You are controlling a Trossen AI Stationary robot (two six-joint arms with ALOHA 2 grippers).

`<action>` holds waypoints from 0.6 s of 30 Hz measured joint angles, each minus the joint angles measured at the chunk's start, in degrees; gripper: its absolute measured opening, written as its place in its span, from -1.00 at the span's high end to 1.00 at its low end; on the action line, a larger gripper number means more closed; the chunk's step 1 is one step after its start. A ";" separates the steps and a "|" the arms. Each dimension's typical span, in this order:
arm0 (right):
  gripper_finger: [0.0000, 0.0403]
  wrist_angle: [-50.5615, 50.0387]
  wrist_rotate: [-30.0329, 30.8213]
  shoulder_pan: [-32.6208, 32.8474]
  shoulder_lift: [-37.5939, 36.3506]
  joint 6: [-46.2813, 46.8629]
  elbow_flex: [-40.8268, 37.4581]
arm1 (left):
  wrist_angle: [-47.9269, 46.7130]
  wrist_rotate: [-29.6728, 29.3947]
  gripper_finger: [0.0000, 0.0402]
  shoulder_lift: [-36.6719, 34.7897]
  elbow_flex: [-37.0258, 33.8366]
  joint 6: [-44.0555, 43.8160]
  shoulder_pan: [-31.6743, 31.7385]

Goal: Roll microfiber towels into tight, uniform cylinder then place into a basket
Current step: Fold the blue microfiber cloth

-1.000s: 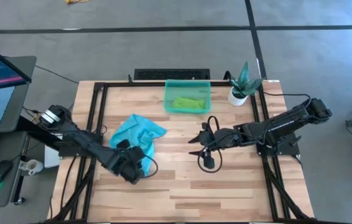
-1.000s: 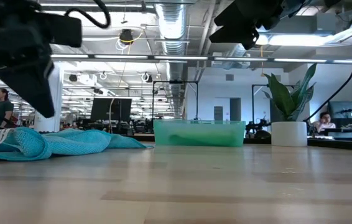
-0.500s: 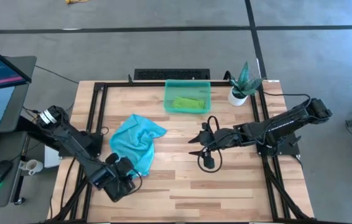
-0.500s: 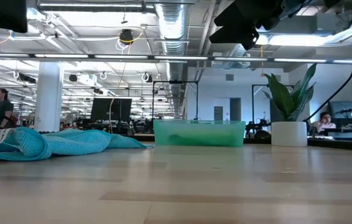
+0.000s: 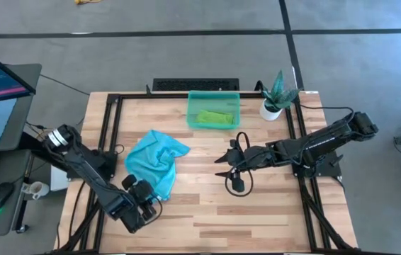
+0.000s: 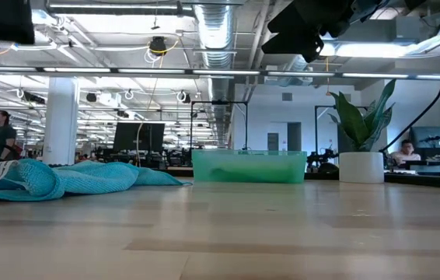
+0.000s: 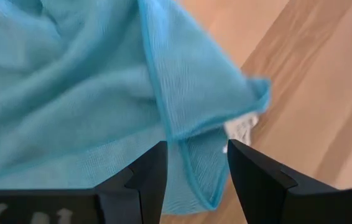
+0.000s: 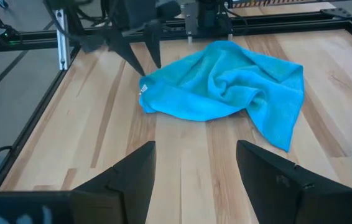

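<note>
**Blue towel lies loose, left pincer poised at its corner**

Pale wood planks make up the bench [image 5: 257, 205], framed by black rails, with an open office floor visible beyond it in the low view. Toward the upper middle of the high view sits the teal basket [image 5: 213, 95], and inside it lies the lime green towel [image 5: 215, 117], seemingly already rolled into a short bundle. A small potted plant [image 5: 274, 95] stands just right of the basket.

Left of centre in the high view, the turquoise towel [image 5: 156, 161] lies crumpled and unrolled on the wood, well apart from the basket. Its bulk runs roughly from the upper right down toward the lower left of the frame, and its white tag [image 7: 243, 127] peeks out at the near corner.

The left pincer [image 5: 146, 200] sits just below the towel's lower edge in the high view, fingers parted and holding nothing; its wrist camera shows the hemmed corner lying right between and ahead of the two dark fingers. The right pincer [image 5: 223, 168] hovers near the centre of the bench, released wide and empty, with the towel across bare wood to its left.

The left arm is clearly the nearer one. The towel probably needs flattening before any tight roll, and the corner facing that pincer looks like the natural place to take hold.
</note>
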 joint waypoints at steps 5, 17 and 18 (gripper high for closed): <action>-0.21 0.00 0.00 0.00 0.00 0.01 0.00 | 0.11 1.26 0.20 4.38 0.00 -0.47 0.00; -0.21 0.03 0.00 0.00 0.01 0.01 0.00 | -0.58 3.08 0.20 5.34 0.00 -3.13 0.04; -0.21 0.04 0.00 0.00 0.02 0.01 0.00 | -0.91 3.08 0.20 5.34 0.00 -3.47 0.04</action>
